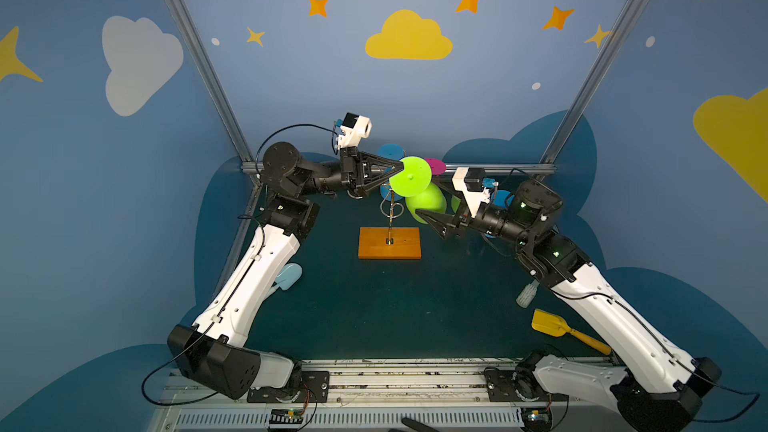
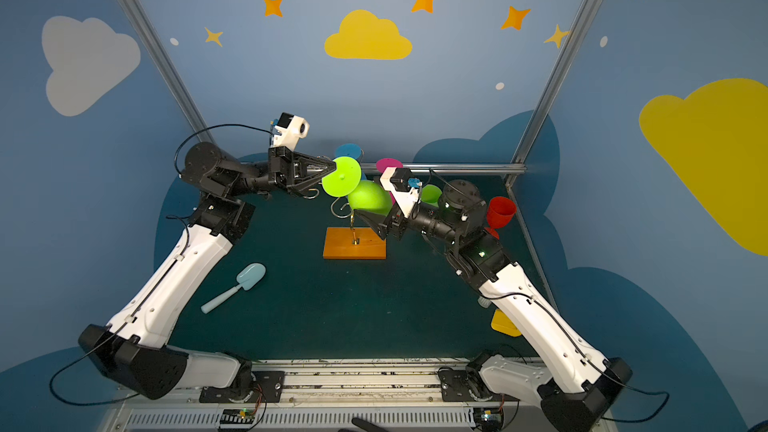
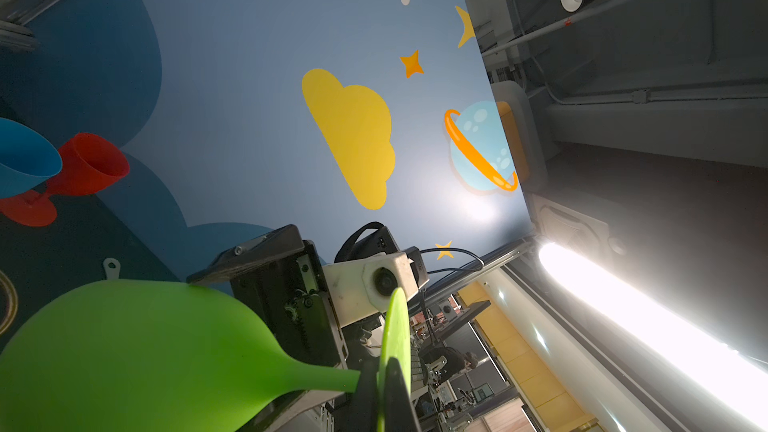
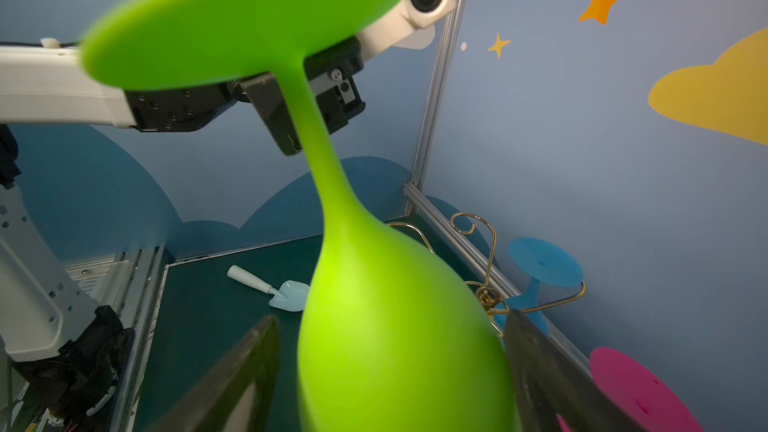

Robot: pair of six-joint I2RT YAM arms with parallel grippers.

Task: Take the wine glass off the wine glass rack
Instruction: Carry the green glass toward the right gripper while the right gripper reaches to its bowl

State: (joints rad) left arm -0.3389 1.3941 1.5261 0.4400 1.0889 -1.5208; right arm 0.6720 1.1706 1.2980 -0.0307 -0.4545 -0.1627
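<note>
**Watcher:** Where is the glass?

**Me:** The green wine glass (image 1: pixel 426 201) hangs foot-up and tilted, just beside the wine glass rack (image 1: pixel 390 245), to its right in both top views. From my right wrist view it looks clear of the gold curled arms. I can't rule out the bowl brushing one behind it.

**Watcher:** And who has it?

**Me:** My left pincer (image 1: pixel 400 169) is clamped tight on the stem (image 4: pixel 316 139), just under the foot. My right pincer (image 4: pixel 392 317) is spread wide with one jaw on each side of the bowl. It grips nothing, and a gap shows only on the left side in my right wrist view.

**Watcher:** What worries you?

**Me:** The whole glass hangs from one narrow pinch high on the stem, with the bowl heavy below it. I judge a quick move would let it swing or turn in that grip. If my right jaws close off-centre, one would shove the bowl first and twist the stem loose. The rack is thin wire on a small base, and a blue glass (image 4: pixel 544 263) hangs on it near the bowl. A sideways swing could hook a curl and drag or tip the stand across the worktop (image 1: pixel 374 305).

**Watcher:** How are your arms set?

**Me:** My left arm reaches in from the left, forearm roughly level, pincer pointing at the middle. My right arm comes in from the right, forearm angled toward the rack, pincer at bowl height below the left one
</note>
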